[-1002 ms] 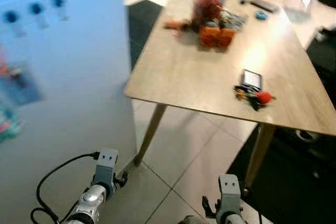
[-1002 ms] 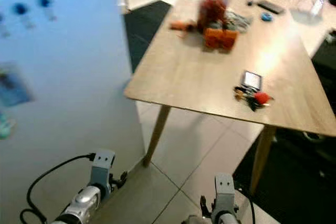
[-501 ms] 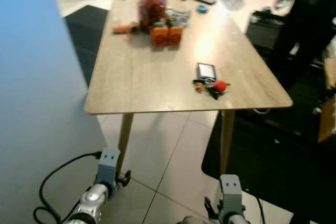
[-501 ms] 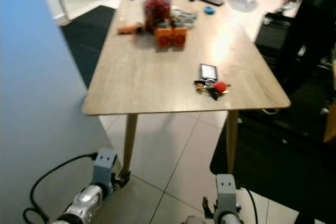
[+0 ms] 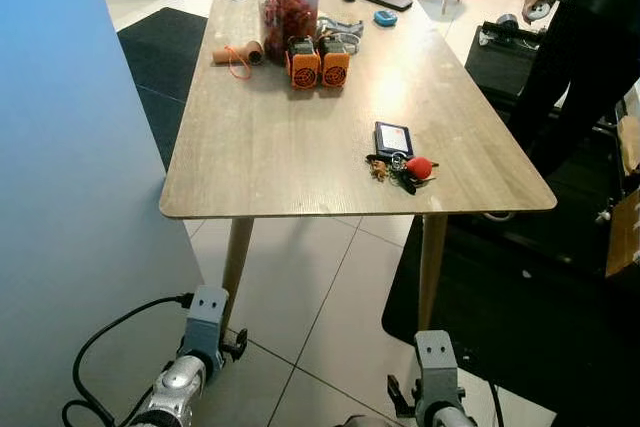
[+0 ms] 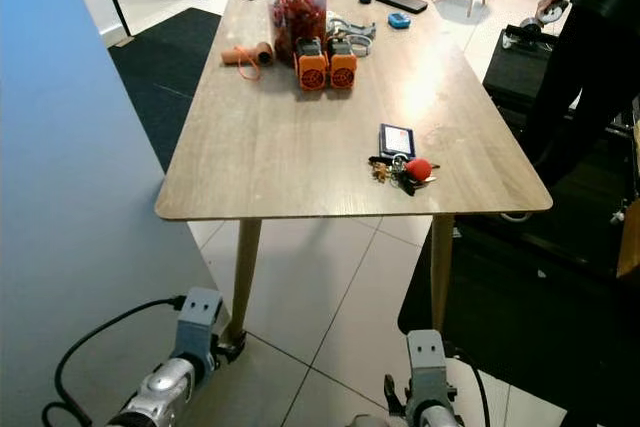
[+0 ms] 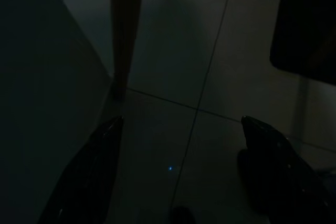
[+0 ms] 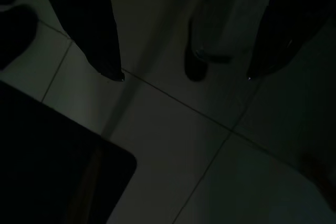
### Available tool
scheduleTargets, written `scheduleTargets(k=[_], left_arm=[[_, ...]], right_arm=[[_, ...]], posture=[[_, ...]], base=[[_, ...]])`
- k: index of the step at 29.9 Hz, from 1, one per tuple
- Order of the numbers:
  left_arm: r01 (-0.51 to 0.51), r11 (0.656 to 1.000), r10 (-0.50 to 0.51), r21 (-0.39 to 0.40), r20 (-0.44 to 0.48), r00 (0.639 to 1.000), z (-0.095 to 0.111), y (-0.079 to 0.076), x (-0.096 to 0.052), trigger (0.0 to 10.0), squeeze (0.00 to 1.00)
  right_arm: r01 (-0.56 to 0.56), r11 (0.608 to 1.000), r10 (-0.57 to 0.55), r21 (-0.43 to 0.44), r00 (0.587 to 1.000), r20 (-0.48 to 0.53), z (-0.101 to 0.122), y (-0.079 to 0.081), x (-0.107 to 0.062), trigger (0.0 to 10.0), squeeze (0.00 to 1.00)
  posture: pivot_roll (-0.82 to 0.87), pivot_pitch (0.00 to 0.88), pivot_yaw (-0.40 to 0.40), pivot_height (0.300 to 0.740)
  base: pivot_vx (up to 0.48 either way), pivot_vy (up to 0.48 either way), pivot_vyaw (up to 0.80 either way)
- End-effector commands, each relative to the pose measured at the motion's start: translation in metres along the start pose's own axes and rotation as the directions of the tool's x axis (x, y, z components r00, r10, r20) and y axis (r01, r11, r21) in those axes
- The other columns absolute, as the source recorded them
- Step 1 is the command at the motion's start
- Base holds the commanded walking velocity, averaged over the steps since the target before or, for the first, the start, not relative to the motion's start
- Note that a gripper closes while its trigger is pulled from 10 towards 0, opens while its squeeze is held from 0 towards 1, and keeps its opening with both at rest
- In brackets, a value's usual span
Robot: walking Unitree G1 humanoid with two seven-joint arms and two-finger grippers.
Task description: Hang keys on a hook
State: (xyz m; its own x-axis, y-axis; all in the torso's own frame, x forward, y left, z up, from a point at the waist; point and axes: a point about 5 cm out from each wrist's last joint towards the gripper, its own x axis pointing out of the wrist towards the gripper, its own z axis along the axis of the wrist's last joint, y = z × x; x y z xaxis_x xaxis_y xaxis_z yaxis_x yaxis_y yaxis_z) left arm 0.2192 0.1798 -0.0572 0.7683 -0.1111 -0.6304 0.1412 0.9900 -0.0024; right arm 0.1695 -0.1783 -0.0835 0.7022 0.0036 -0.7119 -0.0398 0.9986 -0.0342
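1. The bench is large and stands ahead of the robot; if it walks too near, its body may hit the edge near the wooden leg.
2. A person stands at the far right side and could cross the path.
3. The left pincer and right pincer hang low over the floor, both wide and holding nothing.
4. The keys lie near the bench's front edge, touching a small dark card holder; a poor grasp may push them off or lift both.
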Motion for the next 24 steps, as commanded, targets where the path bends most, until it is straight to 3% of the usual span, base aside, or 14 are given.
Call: scheduleTargets(k=[1, 13, 17, 24], left_arm=[[-0.008, 1.000, 0.008, -0.018, 0.000, 1.000, -0.004, -0.004, -0.001, 10.0, 0.00], [-0.014, 1.000, 0.014, -0.008, -0.006, 1.000, -0.011, -0.001, -0.005, 10.0, 0.00], [0.050, 0.997, -0.050, 0.065, -0.003, 0.999, 0.006, -0.002, 0.002, 10.0, 0.00], [0.067, 0.995, -0.068, 0.075, -0.002, 0.998, 0.015, -0.002, 0.006, 10.0, 0.00]], right_arm=[[-0.006, 1.000, 0.005, -0.026, 1.000, -0.014, -0.002, -0.004, -0.001, 10.0, 0.00], [0.006, 1.000, -0.007, -0.030, 1.000, -0.008, 0.004, -0.008, 0.002, 10.0, 0.00], [0.035, 0.998, -0.033, 0.046, 0.999, -0.027, -0.010, 0.002, -0.003, 10.0, 0.00], [0.139, 0.971, -0.130, 0.197, 0.990, -0.057, -0.025, -0.005, -0.011, 10.0, 0.00]], posture=[[0.08, 0.049, -0.083, 0.740], [0.10, 0.044, -0.073, 0.740], [0.07, 0.037, 0.021, 0.740], [0.04, 0.031, 0.067, 0.740]], base=[[0.000, 0.000, 0.00], [0.000, 0.000, 0.00], [0.000, 0.000, 0.00], [0.000, 0.000, 0.00]])
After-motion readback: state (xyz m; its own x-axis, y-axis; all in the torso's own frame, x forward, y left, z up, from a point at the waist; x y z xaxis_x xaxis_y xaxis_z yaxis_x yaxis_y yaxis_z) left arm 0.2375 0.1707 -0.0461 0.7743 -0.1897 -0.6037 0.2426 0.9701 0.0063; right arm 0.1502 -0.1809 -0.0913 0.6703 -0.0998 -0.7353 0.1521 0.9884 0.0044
